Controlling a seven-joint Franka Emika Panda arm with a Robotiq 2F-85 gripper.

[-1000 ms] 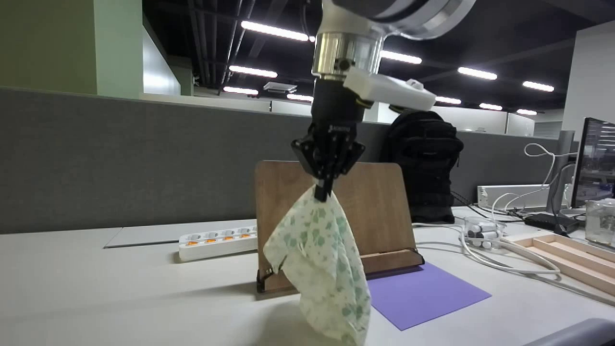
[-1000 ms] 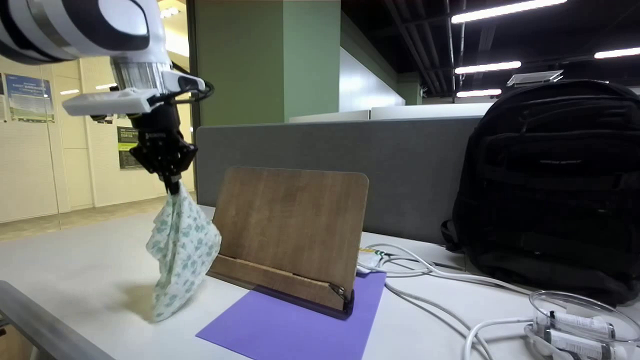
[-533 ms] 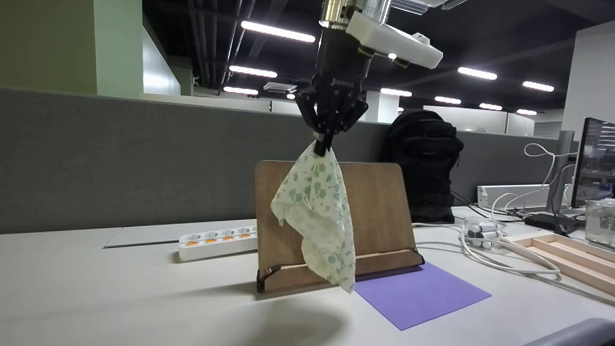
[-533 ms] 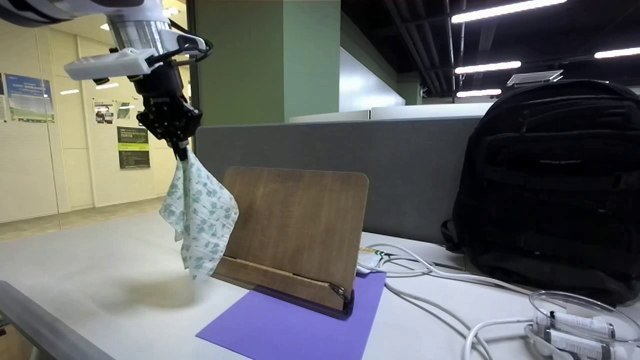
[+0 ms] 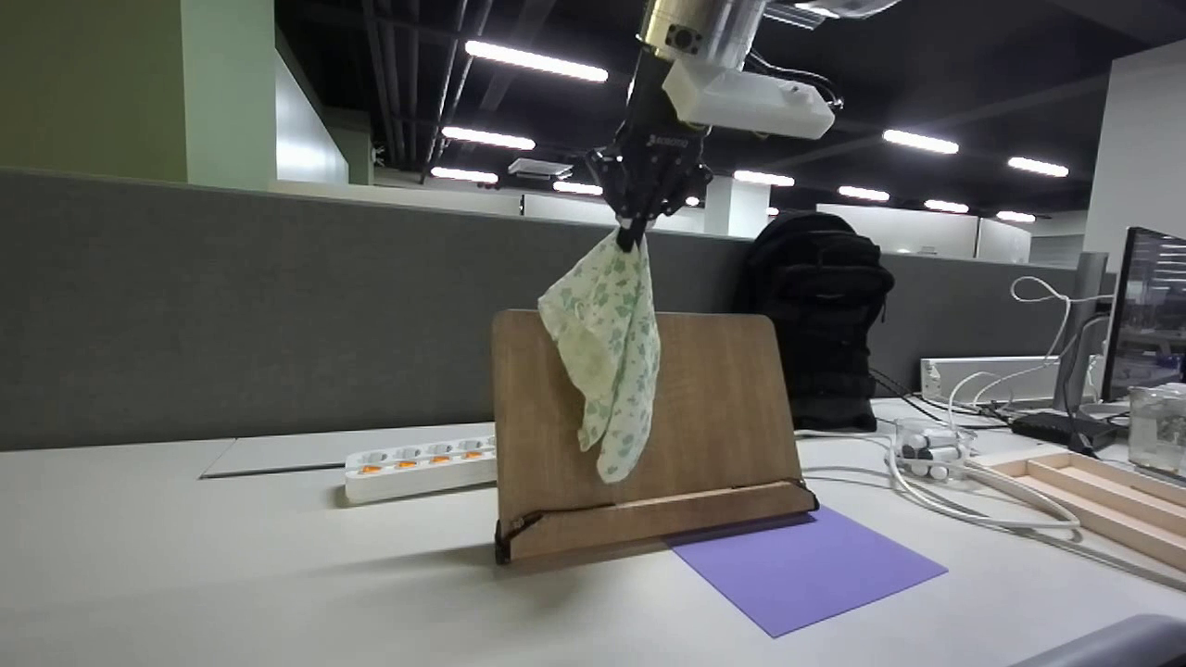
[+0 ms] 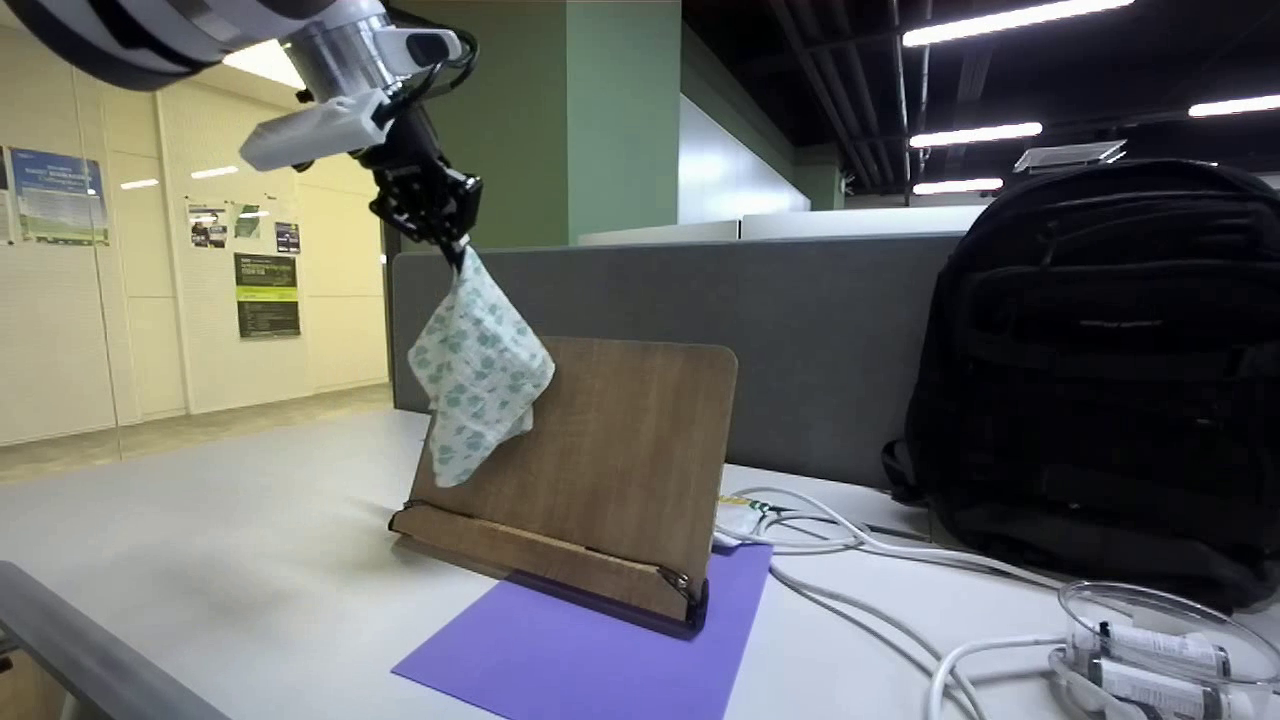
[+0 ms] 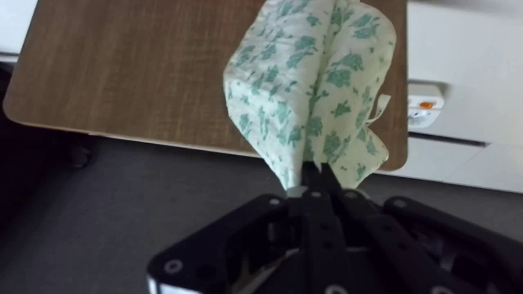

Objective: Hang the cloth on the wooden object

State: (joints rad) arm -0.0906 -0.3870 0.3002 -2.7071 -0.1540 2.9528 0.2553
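Looks like positioning: fingers (image 5: 627,239) pinch cloth (image 5: 607,320), lower part hanging before wooden board (image 5: 721,408), contact hard to tell. Next should be forward over top edge, release.

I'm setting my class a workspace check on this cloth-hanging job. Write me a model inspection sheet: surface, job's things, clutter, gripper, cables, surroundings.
Surface: white tabletop; spills, nothing seen.
Job's things: patterned cloth held up, partly in front of the wooden stand, not yet hung on it; whether they touch, cannot tell.
Clutter: purple sheet, partly under the stand; power strip; pale wooden tray; clear container holding small cylinders.
Gripper: fingers shut on the cloth's upper end, higher than the stand's top edge.
Cables: white cables looping across the tabletop, some close to the clear container.
Surroundings: grey partition behind; black backpack in front of it; monitor to one side.
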